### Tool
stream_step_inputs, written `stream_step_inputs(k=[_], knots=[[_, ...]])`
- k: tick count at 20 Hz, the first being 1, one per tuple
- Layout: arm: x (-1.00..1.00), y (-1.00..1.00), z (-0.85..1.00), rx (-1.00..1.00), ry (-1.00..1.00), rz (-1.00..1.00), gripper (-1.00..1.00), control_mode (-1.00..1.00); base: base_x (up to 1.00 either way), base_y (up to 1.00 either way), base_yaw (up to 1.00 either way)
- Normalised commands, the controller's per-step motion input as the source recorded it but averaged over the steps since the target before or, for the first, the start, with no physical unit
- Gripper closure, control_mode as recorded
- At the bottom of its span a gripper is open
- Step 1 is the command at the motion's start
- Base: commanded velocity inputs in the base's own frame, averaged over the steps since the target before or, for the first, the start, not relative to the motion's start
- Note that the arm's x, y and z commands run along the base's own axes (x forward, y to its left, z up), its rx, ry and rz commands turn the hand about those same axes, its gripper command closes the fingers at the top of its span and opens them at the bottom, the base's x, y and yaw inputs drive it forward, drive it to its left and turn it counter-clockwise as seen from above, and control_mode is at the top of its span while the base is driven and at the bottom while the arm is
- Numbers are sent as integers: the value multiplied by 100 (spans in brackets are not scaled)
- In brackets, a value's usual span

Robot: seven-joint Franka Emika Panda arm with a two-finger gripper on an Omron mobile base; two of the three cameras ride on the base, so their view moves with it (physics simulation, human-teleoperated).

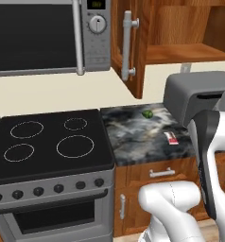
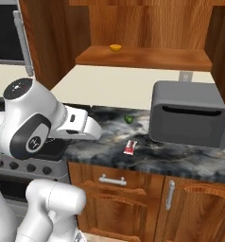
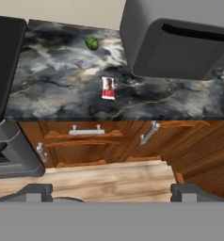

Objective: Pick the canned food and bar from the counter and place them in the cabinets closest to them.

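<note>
- No writing is legible; the bar shows only white markings on red.
- Left to right: black stove top, dark marbled counter, grey toaster.
- The bar lies flat on the counter near its front edge, a green fruit behind it.
- The gripper hangs open, well apart from the bar, out past the counter's front edge.
- One of the cabinets stands open overhead.

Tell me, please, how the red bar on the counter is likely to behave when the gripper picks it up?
The bar lies flat on the counter, so it probably won't roll. Being small and thin, it is likely light and may slide if nudged. Its low profile could make pinching it awkward for the open gripper.
</note>
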Motion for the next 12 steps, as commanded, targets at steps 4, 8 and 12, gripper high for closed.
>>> stream_step_inputs(k=[4,8,12], knots=[[0,0,0,0,0,0,-100,100,-5,-49,0],[0,0,0,0,0,0,-100,100,0,-3,-1],[0,0,0,0,0,0,-100,100,0,0,0]])
